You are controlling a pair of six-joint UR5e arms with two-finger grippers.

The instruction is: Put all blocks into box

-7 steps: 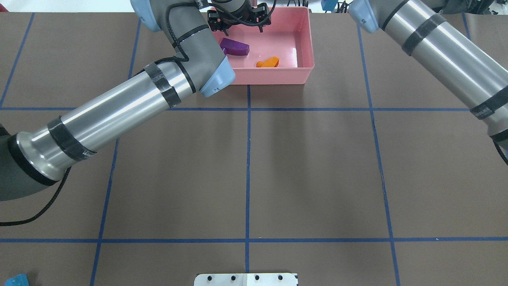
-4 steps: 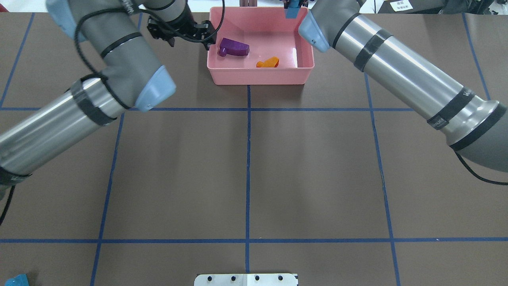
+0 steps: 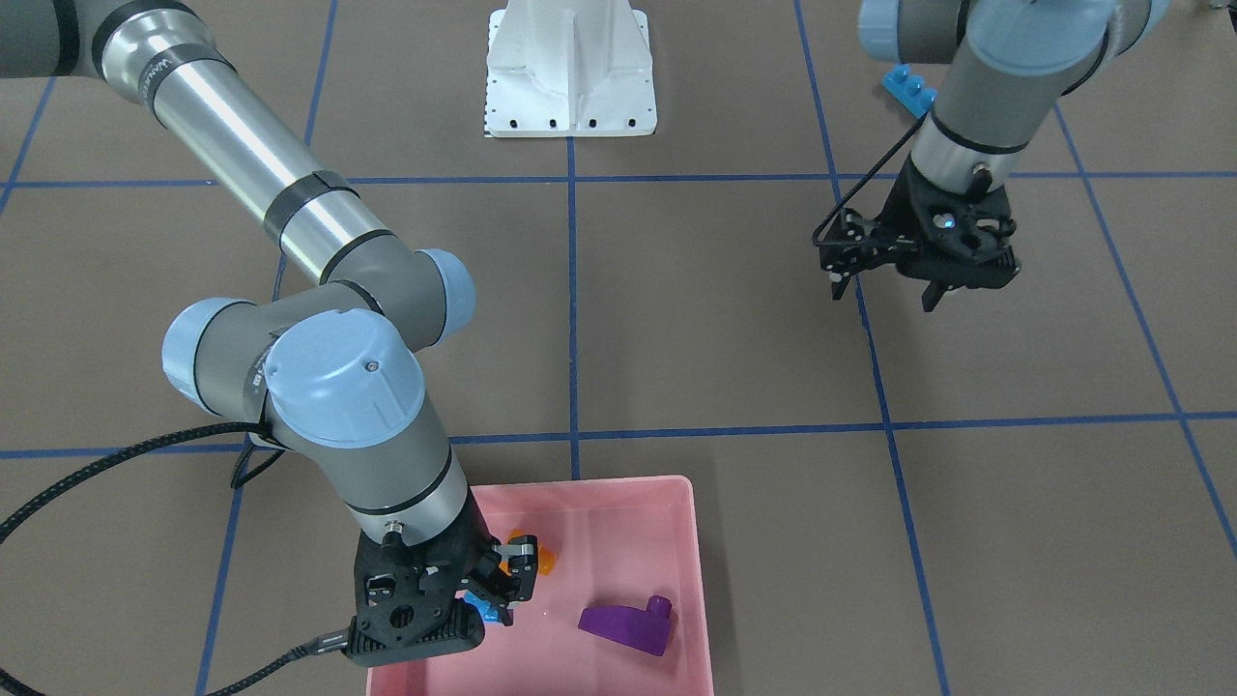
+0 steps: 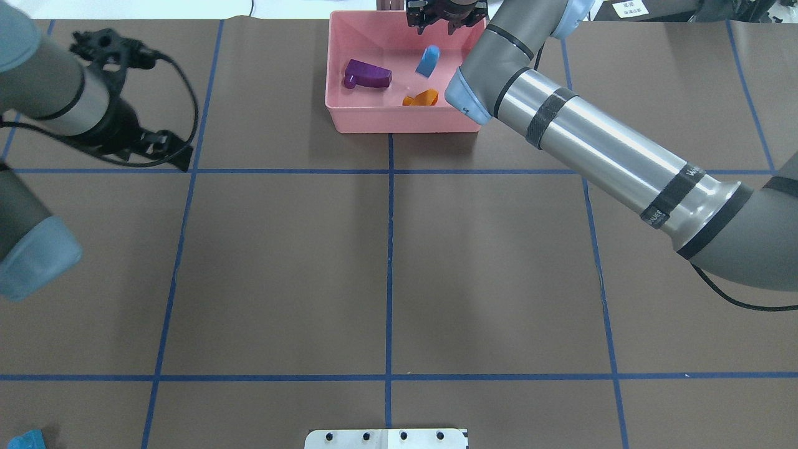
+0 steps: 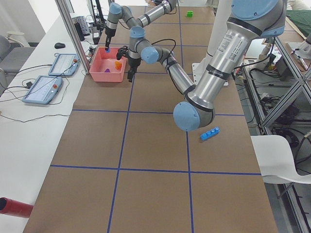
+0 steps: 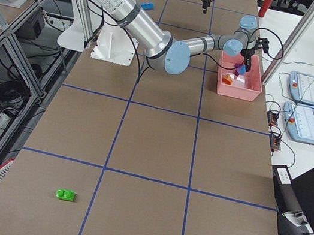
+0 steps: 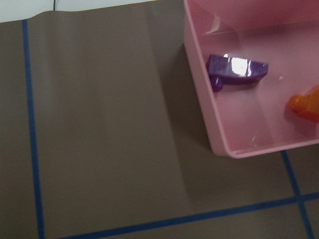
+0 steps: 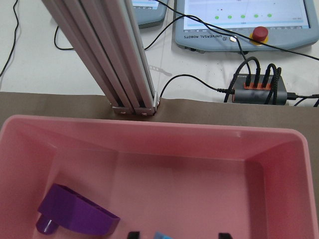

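The pink box (image 4: 405, 120) stands at the table's far middle. In it lie the purple wedge (image 4: 368, 75) and the orange brick (image 4: 421, 98); the small blue cube (image 4: 427, 60), which is tilted, is still falling into it. My right gripper (image 4: 446, 19) hangs open just above the cube (image 8: 162, 235), its fingers clear of it; it also shows in the front view (image 3: 483, 592). My left gripper (image 3: 884, 290) is open and empty over bare table left of the box. The long blue brick (image 3: 908, 90) lies near the robot's left. The green brick (image 6: 65, 195) lies far on the right.
The white metal base (image 3: 570, 68) stands at the robot's edge of the table. Beyond the box are an aluminium post (image 8: 124, 59), cables and tablets. The left wrist view shows the box's corner (image 7: 219, 144) and blue tape lines.
My left arm drew back from the box to the left. My right gripper came over the box with the blue cube and opened; the cube is now falling into the box.
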